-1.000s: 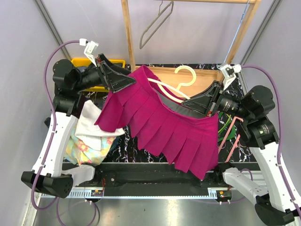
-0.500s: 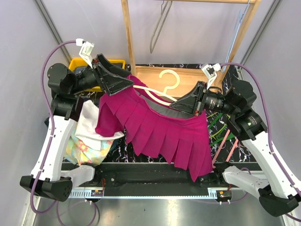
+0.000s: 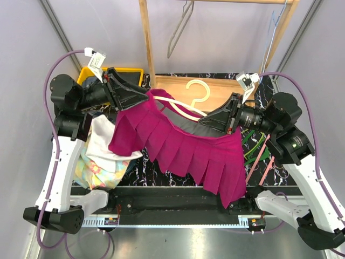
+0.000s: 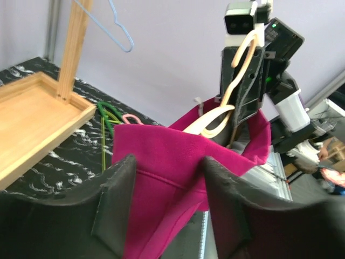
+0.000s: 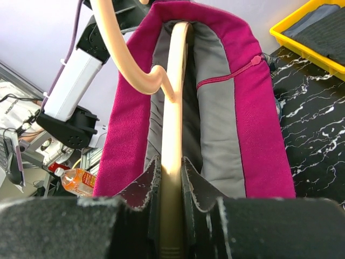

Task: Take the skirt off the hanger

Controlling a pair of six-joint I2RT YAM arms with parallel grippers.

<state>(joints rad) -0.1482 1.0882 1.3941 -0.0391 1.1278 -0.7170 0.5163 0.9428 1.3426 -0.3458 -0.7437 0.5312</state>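
L gripper (image 3: 143,97) jaws narrow round skirt (image 3: 188,148) edge, arm draws back left. Hanger (image 3: 206,89) + R gripper (image 3: 205,121) shift left; wire hanger (image 3: 178,29) swings.

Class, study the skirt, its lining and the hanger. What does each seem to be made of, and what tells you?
Skirt: magenta cloth, matte and slightly fuzzy, perhaps a wool-like weave; it hangs in soft pleats.
Lining: thin grey fabric, smoother, probably synthetic.
Hanger: cream, smooth and rounded, likely plastic, though painted wood is possible.
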